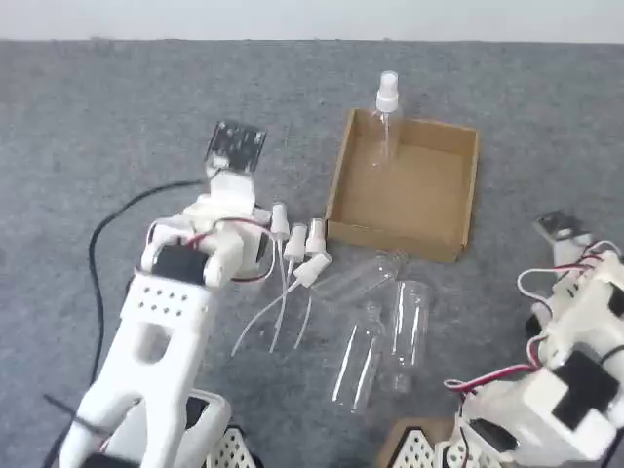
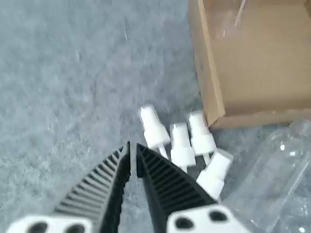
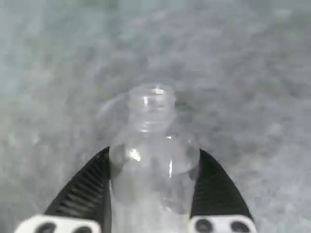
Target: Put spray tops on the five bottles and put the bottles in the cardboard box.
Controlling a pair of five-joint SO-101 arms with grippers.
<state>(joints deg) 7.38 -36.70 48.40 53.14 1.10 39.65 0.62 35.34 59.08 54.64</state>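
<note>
Bottles sit in three places. A capped bottle (image 1: 388,109) stands upright inside the box (image 1: 390,237), by its far wall. Three bare bottles (image 1: 357,363) lie on their sides on the grey table (image 1: 117,117), in front of the box and between the two arms. The right gripper (image 3: 154,155) has its black fingers (image 3: 85,187) closed against both sides of a clear held bottle (image 3: 153,126), whose open neck points away from the wrist and carries no top. Four white tops (image 2: 182,145) lie close together just beside the box's near left corner, their thin tubes trailing toward the arms. The left gripper (image 2: 132,145) hangs over the table with its tips near those tops, fingers drawn almost together with only a thin gap and nothing between them.
</note>
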